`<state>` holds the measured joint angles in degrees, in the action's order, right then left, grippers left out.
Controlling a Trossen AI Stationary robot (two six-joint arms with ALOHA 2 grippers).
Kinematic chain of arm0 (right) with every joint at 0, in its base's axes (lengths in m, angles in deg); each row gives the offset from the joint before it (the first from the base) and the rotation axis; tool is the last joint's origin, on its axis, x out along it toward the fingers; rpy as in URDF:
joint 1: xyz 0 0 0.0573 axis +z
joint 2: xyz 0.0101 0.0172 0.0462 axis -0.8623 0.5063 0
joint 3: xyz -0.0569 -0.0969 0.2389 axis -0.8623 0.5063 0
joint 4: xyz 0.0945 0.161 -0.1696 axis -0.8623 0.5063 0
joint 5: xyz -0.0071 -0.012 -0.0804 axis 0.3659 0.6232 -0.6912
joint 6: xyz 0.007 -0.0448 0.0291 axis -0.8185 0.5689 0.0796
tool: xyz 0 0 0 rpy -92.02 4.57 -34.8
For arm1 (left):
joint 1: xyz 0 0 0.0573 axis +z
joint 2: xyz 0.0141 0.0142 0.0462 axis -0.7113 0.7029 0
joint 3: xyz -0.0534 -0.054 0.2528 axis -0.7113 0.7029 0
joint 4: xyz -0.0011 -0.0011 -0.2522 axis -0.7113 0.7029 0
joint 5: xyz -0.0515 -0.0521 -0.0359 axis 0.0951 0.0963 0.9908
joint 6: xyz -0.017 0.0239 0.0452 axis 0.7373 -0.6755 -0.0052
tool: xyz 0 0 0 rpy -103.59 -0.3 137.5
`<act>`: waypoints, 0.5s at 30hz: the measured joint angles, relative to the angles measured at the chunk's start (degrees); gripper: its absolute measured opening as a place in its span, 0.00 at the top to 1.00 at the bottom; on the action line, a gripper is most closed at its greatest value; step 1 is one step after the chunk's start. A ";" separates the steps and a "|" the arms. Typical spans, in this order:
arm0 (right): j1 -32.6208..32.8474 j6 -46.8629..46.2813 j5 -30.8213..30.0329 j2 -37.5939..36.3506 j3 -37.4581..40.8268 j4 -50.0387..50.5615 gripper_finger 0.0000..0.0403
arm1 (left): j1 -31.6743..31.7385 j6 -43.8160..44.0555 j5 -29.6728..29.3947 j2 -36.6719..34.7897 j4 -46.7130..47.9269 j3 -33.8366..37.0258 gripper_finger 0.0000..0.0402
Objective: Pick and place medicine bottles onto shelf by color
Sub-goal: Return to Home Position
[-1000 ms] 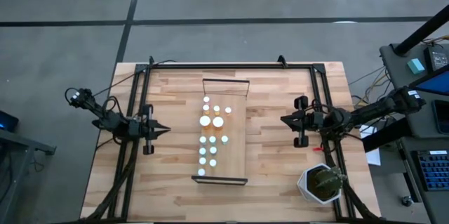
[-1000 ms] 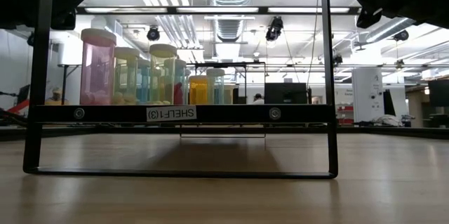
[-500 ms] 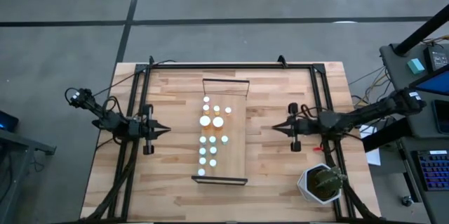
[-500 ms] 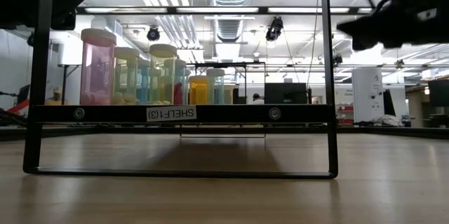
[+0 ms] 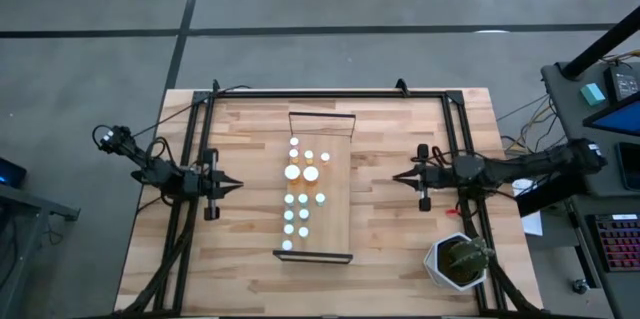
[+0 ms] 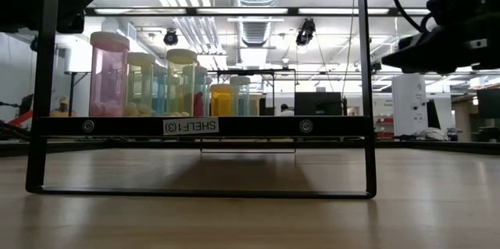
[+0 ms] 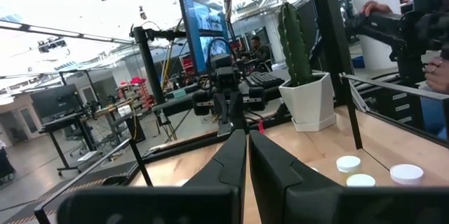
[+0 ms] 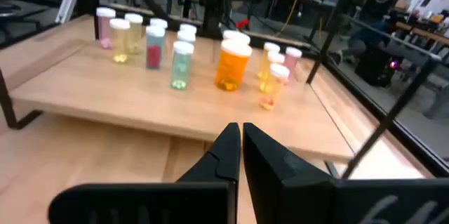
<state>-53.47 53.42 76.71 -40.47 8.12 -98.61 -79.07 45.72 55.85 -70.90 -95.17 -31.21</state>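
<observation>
The shelf, a long light-wood plank on thin dark rails, stands in the middle of the table. Several medicine bottles with white caps stand upright on it; in the right wrist view they show as a large orange one among pink, yellow, red and green ones. My left gripper hangs shut left of the shelf, pointing at it, fingertips together. My right gripper hangs shut right of the shelf, level and clear of the table, fingertips together. Neither holds anything.
A potted cactus in a white pot stands at the table's near right corner. A dark metal frame runs along the table's edges. The shelf's near rail crosses the low view. A person's hand shows beyond the table.
My right gripper has sunk a little and tipped down from slanting upward to level, its fingertips now pointing toward the shelf; it stays shut. The left arm and the bottles have kept still.
</observation>
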 joint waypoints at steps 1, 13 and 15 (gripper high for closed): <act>-0.14 0.01 -0.01 -2.56 0.00 2.90 0.98 | 0.02 0.00 0.00 0.05 0.00 0.00 1.00; -0.13 6.33 0.78 -24.32 -0.07 19.42 0.98 | 0.02 0.00 0.02 0.48 0.00 0.00 1.00; -0.13 6.29 0.61 -24.33 -0.02 18.75 0.98 | 0.02 0.00 0.00 0.54 -0.05 0.00 1.00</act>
<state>-53.60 59.72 77.32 -64.81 8.10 -79.86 -79.05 45.72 55.85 -70.36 -95.22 -31.21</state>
